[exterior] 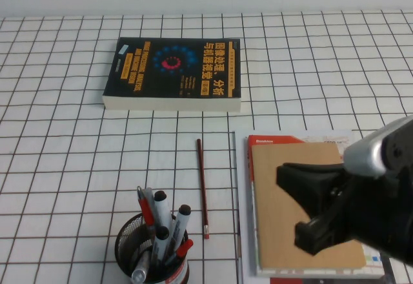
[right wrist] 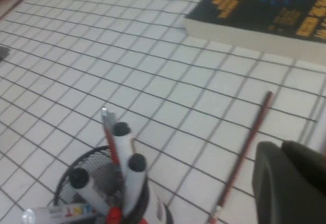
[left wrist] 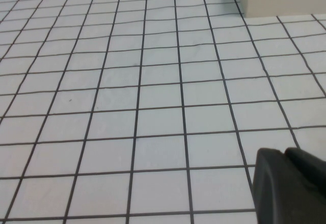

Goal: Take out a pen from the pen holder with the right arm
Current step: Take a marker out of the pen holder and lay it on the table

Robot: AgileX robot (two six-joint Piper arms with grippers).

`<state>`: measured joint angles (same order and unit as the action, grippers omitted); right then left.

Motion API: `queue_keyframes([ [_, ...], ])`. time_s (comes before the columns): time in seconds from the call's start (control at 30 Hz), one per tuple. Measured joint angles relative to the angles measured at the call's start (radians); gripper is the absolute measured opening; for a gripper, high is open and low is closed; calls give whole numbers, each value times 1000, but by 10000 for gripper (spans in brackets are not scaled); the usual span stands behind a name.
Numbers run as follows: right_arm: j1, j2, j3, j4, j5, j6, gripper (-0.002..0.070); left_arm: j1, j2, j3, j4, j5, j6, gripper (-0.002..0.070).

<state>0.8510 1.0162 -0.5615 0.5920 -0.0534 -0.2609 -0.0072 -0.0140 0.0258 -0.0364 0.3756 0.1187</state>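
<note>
Right gripper (exterior: 310, 210): clenched, empty; over notebook (exterior: 290, 232), table's 4 o'clock.
Left gripper (left wrist: 290, 186): above bare grid cloth (left wrist: 153, 81); state cannot tell.
Holder (exterior: 132, 248): table's 7 o'clock, 9 o'clock from Right gripper.
Pens (exterior: 161, 223): near upright, caps up.

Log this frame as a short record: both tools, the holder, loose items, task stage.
right tool: shut, empty, over the brown notebook, right of the pen holder
left tool: only in its own wrist view, over the gridded table
pens: several, standing in the holder
loose: pencil lying between holder and notebook; black book beyond
stage: no pen taken out yet
</note>
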Motion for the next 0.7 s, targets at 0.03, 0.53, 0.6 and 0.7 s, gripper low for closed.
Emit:
queue_keyframes([
  [0.03, 47, 17, 7, 0, -65, -7, 1, 0, 0, 0, 0, 0, 0, -4],
  [0.53, 438, 196, 181, -77, -677, -47, 309, 0, 0, 0, 0, 0, 0, -4],
  [0.6, 447, 236, 183, -106, -720, -19, 313, 0, 0, 0, 0, 0, 0, -4],
  [0.7, 447, 301, 185, -166, -798, 75, 314, 0, 0, 0, 0, 0, 0, -4],
])
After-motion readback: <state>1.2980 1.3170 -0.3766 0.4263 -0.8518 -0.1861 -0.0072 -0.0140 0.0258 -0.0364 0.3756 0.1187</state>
